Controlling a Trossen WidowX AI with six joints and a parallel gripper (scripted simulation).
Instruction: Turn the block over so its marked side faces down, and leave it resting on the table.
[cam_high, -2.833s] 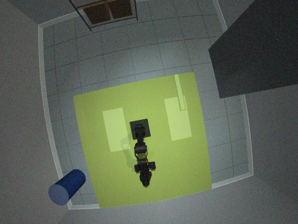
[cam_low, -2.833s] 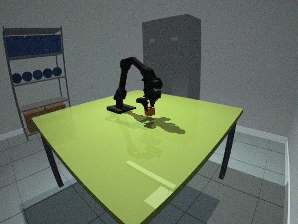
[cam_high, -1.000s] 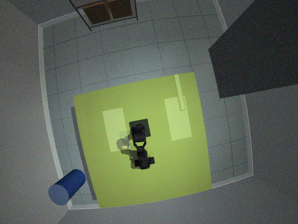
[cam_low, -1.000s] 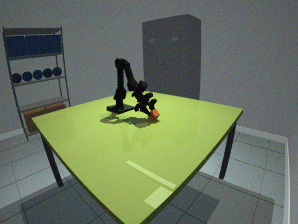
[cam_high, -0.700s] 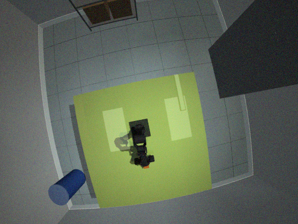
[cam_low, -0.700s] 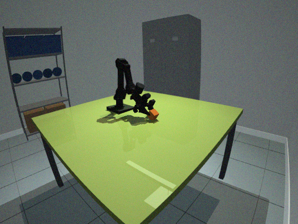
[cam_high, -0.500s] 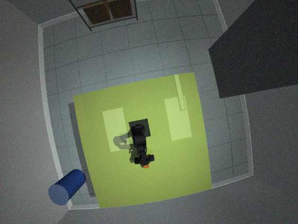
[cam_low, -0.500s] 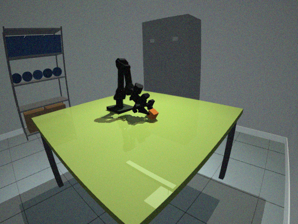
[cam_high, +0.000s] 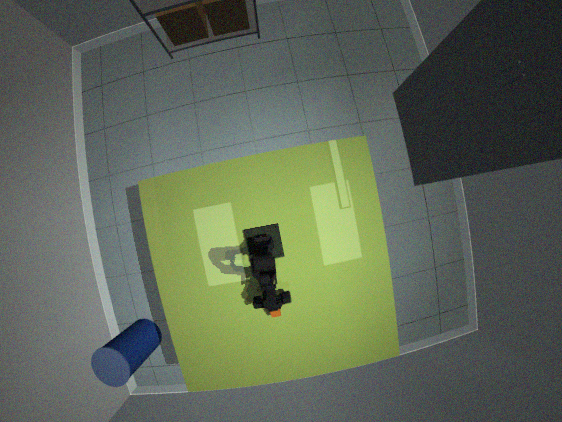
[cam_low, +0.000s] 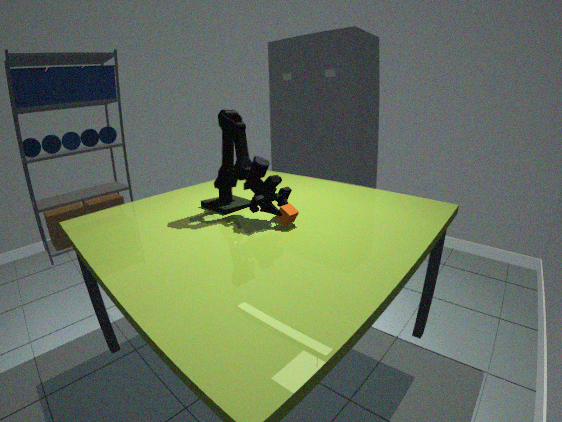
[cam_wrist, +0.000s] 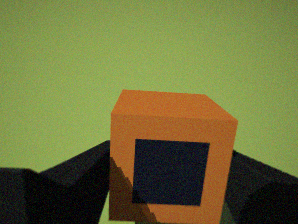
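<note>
The orange block (cam_high: 275, 313) (cam_low: 288, 214) (cam_wrist: 165, 107) is held tilted, low at the table (cam_high: 320, 320) (cam_low: 200, 280). In the wrist view its dark square mark (cam_wrist: 171, 172) is on the face turned toward the wrist camera. My gripper (cam_low: 285, 210) (cam_wrist: 165, 152) is shut on the block, with one black finger on each side of it. In the exterior view the block's lower edge is at or just above the table top; whether it touches is too small to tell. The arm hides part of the block in the top view.
The arm's dark base plate (cam_high: 279, 245) (cam_low: 212, 204) stands on the table behind the gripper. Off the table are a blue cylinder (cam_high: 127, 352), a shelf rack (cam_low: 80, 193) and a dark cabinet (cam_high: 480, 105) (cam_low: 322, 110). Pale light patches show on the table top.
</note>
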